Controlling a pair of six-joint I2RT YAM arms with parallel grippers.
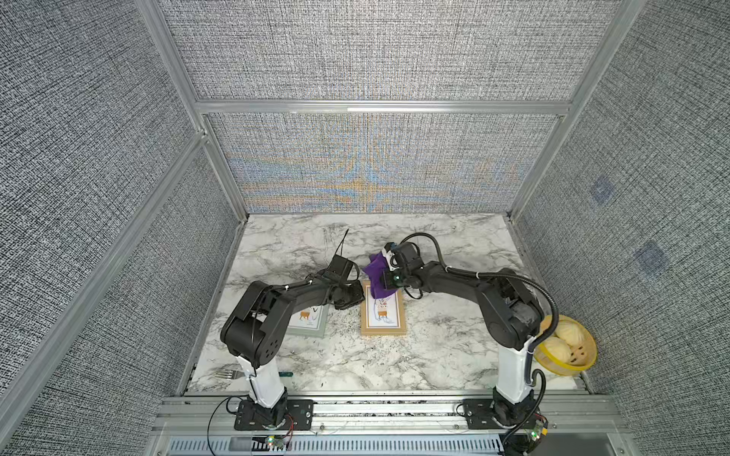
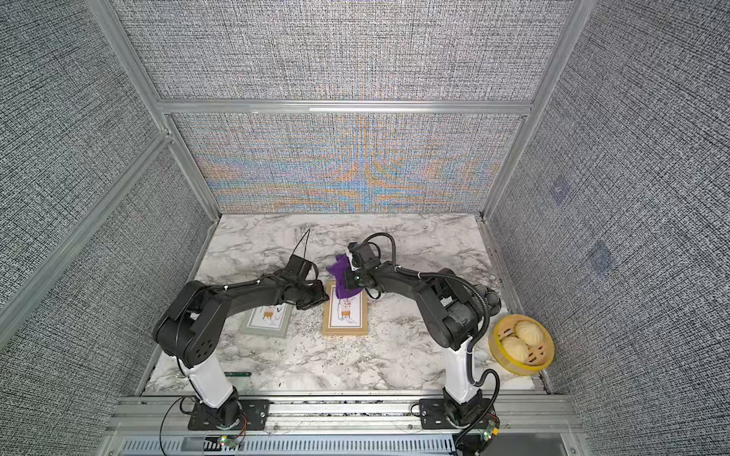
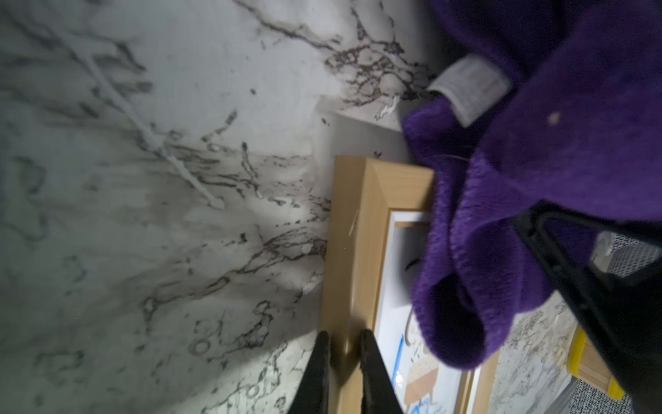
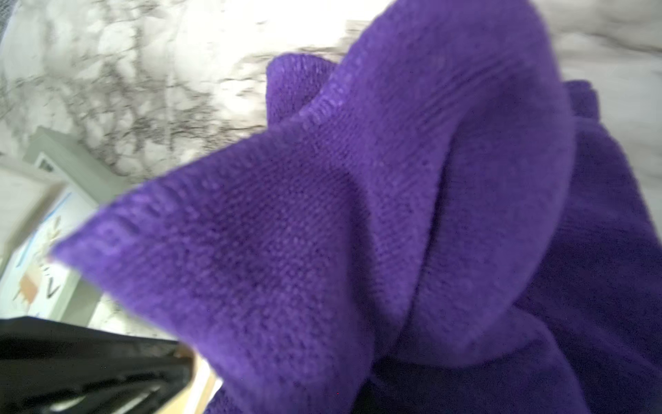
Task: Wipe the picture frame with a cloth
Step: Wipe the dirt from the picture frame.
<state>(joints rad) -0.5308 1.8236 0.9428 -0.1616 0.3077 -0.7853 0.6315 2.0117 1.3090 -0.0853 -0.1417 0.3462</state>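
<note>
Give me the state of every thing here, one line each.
cloth: bunched, held up, hanging over the wooden frame's far end.
wooden frame: flat on the table, face up, partly covered.
grey frame: flat, face up, partly under the left arm.
left gripper: jaws shut on the wooden frame's side rail.
right gripper: jaws shut on the cloth.
steamer basket: upright, lidless, holding two buns.

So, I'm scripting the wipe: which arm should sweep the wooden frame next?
The right arm: it holds the purple cloth over the wooden frame, while the left fingers clamp that frame's side rail.
</note>
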